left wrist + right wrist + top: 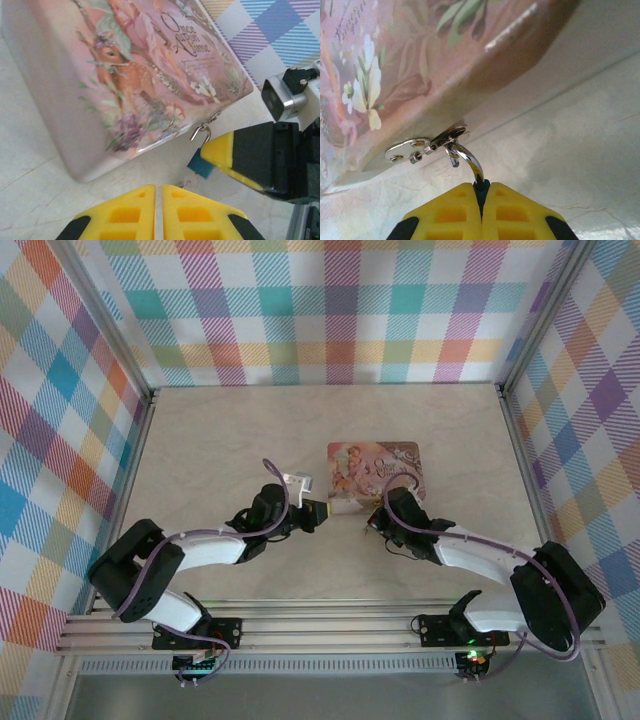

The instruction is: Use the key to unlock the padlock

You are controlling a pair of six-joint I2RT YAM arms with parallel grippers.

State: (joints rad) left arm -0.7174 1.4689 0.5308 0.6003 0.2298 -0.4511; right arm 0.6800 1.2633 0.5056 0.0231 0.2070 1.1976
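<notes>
Padlock (472, 166), one, hanging off one pink box (125, 75), pinched by right claw (481, 194); left claw (157, 194) slightly open.

The box (375, 472) sits around the middle of the table (230, 430). The padlock (202, 165) hangs off the box's near edge, caught in the right gripper (481, 205) just in front of the box. The left gripper (157, 200) is by the box's near-left corner, beside the padlock.
</notes>
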